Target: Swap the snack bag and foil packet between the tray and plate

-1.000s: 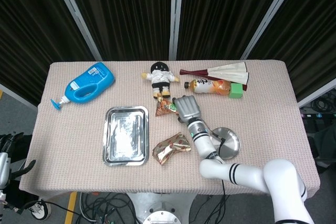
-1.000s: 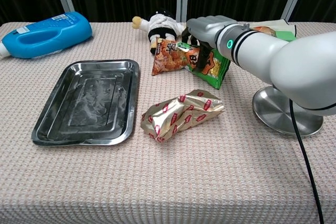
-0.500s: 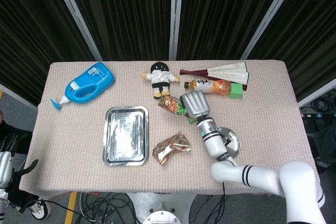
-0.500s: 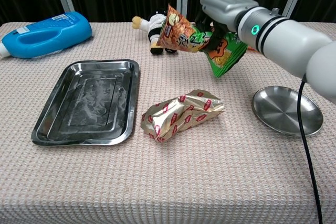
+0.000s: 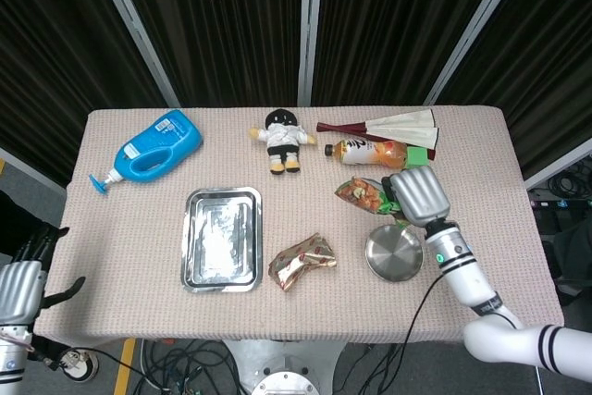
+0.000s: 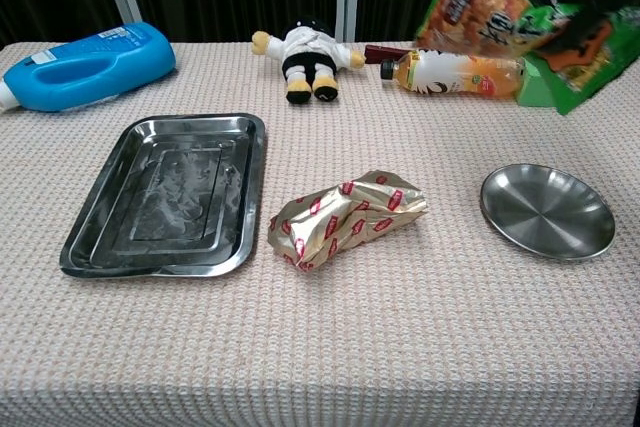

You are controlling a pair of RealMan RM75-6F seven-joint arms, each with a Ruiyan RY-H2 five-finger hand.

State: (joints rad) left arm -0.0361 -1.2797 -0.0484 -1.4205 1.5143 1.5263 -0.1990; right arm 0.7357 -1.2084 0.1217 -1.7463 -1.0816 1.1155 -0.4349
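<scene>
1. The snack bag (image 5: 363,194) was held in the air by the right hand (image 5: 421,195), fingers closed on its green end, above the table (image 5: 139,228) just behind the plate (image 5: 393,252)
2. In the chest view the snack bag (image 6: 500,22) was seen raised at the upper right, in front of the bottle (image 6: 455,75); the hand itself was mostly cut off by the frame edge there
3. The foil packet (image 5: 302,261) lay crumpled on the cloth between the tray (image 5: 222,238) and the plate, touching neither
4. Nothing was carried by the tray or the plate
5. The left hand (image 5: 18,289) was seen low at the left edge, off the table; its fingers appeared spread and nothing was held, though the view was poor
6. A plush doll (image 5: 280,139), a blue detergent bottle (image 5: 153,154) and a folded fan (image 5: 388,124) were lying along the far side
</scene>
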